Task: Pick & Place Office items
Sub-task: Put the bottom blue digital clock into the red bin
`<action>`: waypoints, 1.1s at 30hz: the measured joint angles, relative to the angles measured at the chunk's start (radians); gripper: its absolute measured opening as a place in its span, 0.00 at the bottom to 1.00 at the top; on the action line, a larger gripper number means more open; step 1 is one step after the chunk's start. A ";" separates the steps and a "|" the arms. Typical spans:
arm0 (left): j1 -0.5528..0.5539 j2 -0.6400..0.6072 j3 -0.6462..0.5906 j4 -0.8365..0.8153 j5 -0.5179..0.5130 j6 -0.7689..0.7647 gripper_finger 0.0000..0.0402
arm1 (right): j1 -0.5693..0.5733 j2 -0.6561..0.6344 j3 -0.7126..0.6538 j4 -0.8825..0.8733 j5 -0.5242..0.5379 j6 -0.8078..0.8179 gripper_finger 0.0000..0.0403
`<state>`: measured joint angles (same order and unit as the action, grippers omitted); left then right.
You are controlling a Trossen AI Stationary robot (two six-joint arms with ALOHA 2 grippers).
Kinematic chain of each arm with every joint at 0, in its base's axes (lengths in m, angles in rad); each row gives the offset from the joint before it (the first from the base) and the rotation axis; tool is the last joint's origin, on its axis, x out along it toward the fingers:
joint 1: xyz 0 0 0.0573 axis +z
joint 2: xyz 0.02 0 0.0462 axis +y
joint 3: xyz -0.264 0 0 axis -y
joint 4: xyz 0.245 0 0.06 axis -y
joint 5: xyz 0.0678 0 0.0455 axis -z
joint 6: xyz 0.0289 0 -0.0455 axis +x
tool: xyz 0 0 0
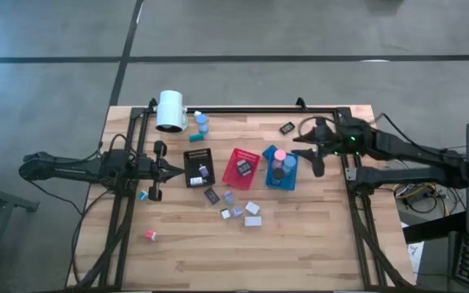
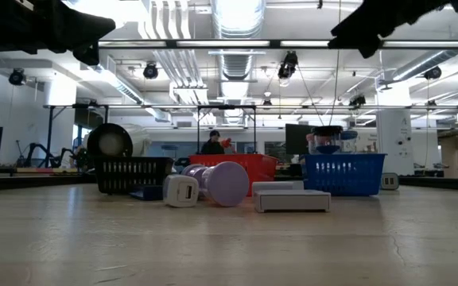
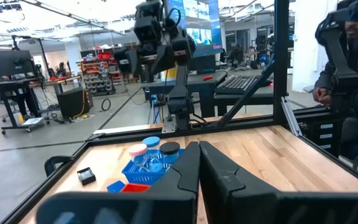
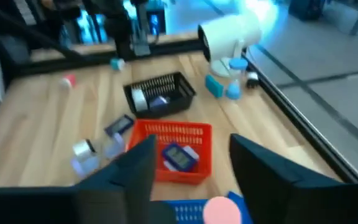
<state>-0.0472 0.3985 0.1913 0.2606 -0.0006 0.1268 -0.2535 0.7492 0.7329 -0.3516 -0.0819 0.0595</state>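
Loose office items lie on the wood near the trays: a lavender round-ended piece, white and grey blocks, a dark piece, a teal bit, a pink bit and a black piece. The blue tray holds a pink cap and other round caps. A small device lies in the red tray. My left gripper is shut and hovers just left of the black tray. My right gripper is open, raised over the blue tray's right side.
A big white cylinder lies at the far left of the table, with blue pieces and a teal block beside it. Black frame rails border the far, left and right sides. People show in the room beyond.
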 joint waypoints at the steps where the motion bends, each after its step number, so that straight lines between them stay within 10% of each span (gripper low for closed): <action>1: 0.000 0.001 0.000 0.000 0.000 0.000 0.03 | 0.000 -0.032 -0.036 0.023 -0.006 0.014 0.41; 9: 0.000 0.001 0.000 0.000 0.000 -0.027 0.03 | 0.001 -0.236 -0.284 0.361 -0.115 0.033 0.05; 33: 0.000 -0.002 0.000 0.000 -0.100 -0.011 0.03 | -0.002 -0.522 -0.702 0.793 -0.185 0.022 0.02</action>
<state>-0.0471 0.3962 0.1913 0.2604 -0.1002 0.1162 -0.2554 0.2271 0.0312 0.4417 -0.2672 0.0811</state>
